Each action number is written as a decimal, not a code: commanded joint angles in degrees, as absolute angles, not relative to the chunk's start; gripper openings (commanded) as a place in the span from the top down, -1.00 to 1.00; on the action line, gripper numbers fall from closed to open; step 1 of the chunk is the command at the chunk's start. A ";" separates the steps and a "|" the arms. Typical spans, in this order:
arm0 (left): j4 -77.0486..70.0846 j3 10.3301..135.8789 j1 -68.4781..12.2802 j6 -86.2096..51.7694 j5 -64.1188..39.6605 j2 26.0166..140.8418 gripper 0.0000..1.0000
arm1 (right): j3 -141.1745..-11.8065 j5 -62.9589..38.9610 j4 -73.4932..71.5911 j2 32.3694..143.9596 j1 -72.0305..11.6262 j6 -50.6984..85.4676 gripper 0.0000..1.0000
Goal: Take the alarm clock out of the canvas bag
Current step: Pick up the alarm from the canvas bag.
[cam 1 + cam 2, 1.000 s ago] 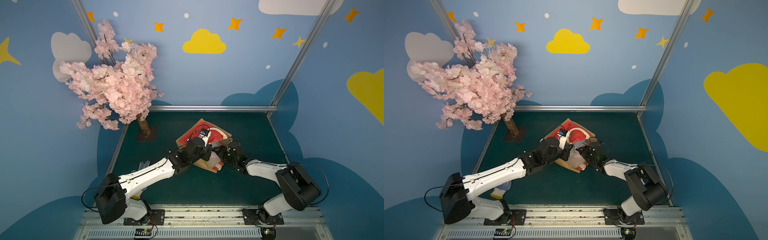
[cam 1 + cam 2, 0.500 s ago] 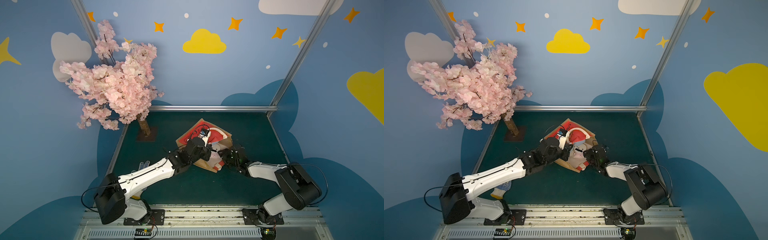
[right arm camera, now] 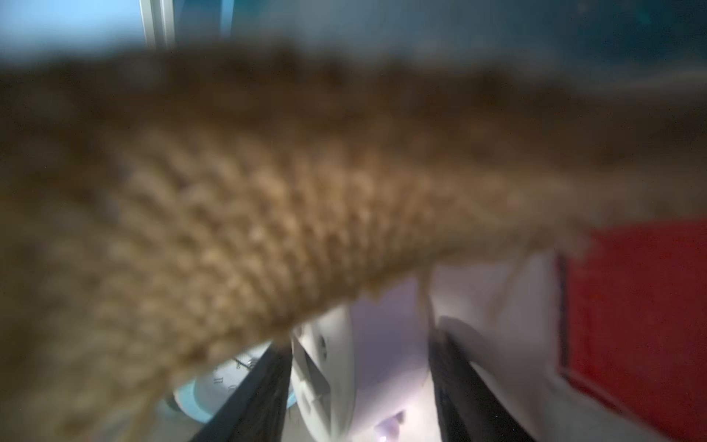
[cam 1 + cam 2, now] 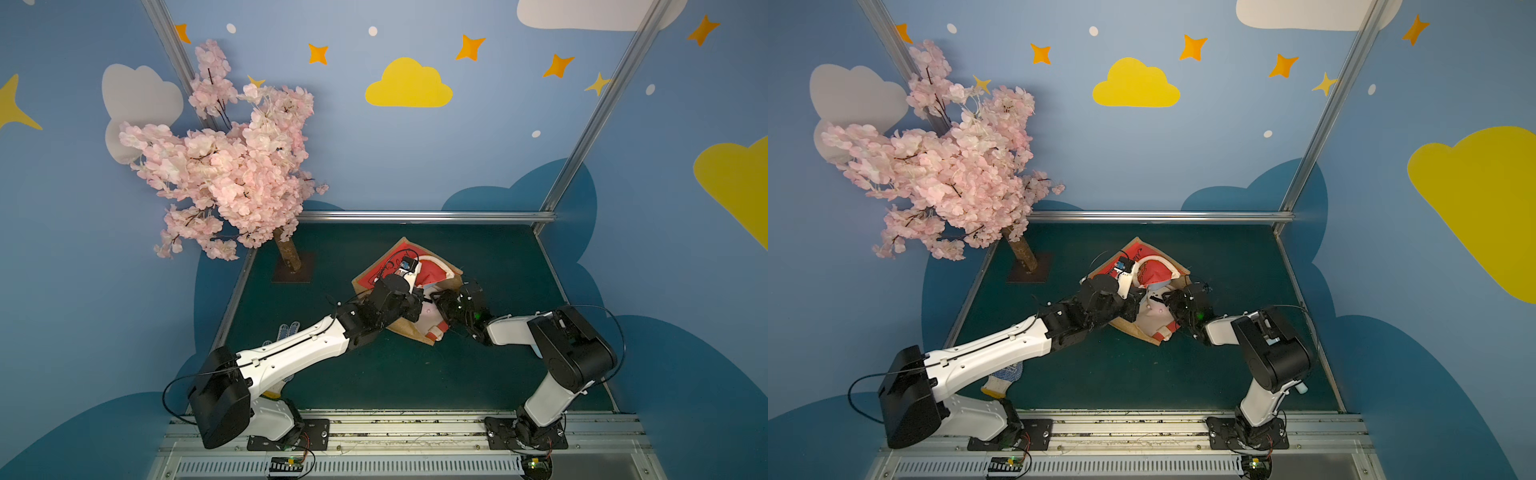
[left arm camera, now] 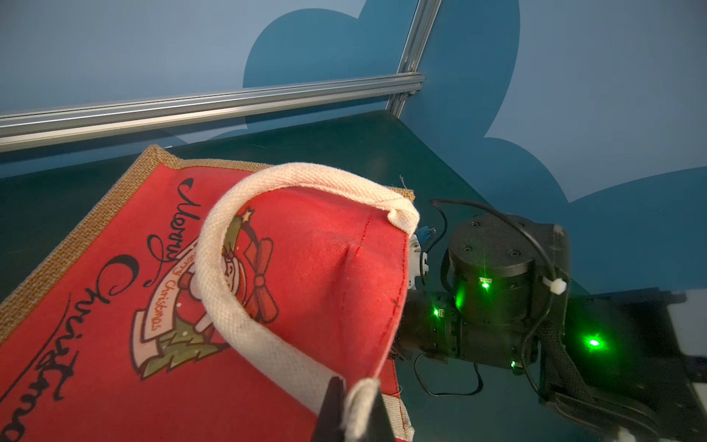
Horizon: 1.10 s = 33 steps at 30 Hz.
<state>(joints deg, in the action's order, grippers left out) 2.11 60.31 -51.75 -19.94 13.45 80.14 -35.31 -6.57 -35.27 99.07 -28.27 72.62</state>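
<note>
The canvas bag (image 4: 386, 270) lies on its side on the green table, red "Merry Christmas" panel (image 5: 313, 268) facing up. My left gripper (image 5: 355, 402) is shut on the white rope handle (image 5: 214, 268) and holds the bag's upper side raised. My right gripper (image 3: 359, 344) reaches into the bag's mouth under the jute edge (image 3: 267, 214), its jaws standing apart. Between them sits a white rounded casing (image 3: 344, 375). The alarm clock (image 3: 225, 379) shows a pale face with Roman numerals and a light blue rim, just outside one finger (image 3: 260, 386). In both top views the clock is hidden.
A pink blossom tree (image 4: 232, 166) on a dark base plate (image 4: 293, 268) stands at the back left. A knitted glove (image 4: 1005, 376) lies under my left arm. A metal rail (image 4: 415, 216) and blue walls close the table's back and sides.
My right gripper has slid a little further into the bag's mouth and its jaws have spread slightly. The left gripper has kept its hold on the handle.
</note>
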 commanded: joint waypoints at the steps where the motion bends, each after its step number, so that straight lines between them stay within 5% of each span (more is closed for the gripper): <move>1: 2.02 61.25 -51.90 -20.85 11.03 79.37 0.92 | -35.20 -9.03 -37.46 102.41 -29.08 74.85 -0.17; 17: 2.22 60.79 -51.94 -20.71 12.29 78.34 0.92 | -34.82 -7.34 -24.35 100.05 -29.72 76.61 -0.34; 27: 0.00 59.36 -51.94 -21.84 11.25 77.79 0.92 | -36.13 -13.96 -45.36 107.69 -28.10 76.55 -0.19; 33: -0.08 58.98 -51.94 -22.24 11.15 77.42 0.92 | -35.92 -13.86 -46.12 106.03 -29.37 75.33 -0.12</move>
<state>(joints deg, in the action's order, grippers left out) 1.85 59.29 -51.75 -21.12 13.37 79.59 -36.27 -10.07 -46.74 106.04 -27.75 75.83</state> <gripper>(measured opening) 0.068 0.561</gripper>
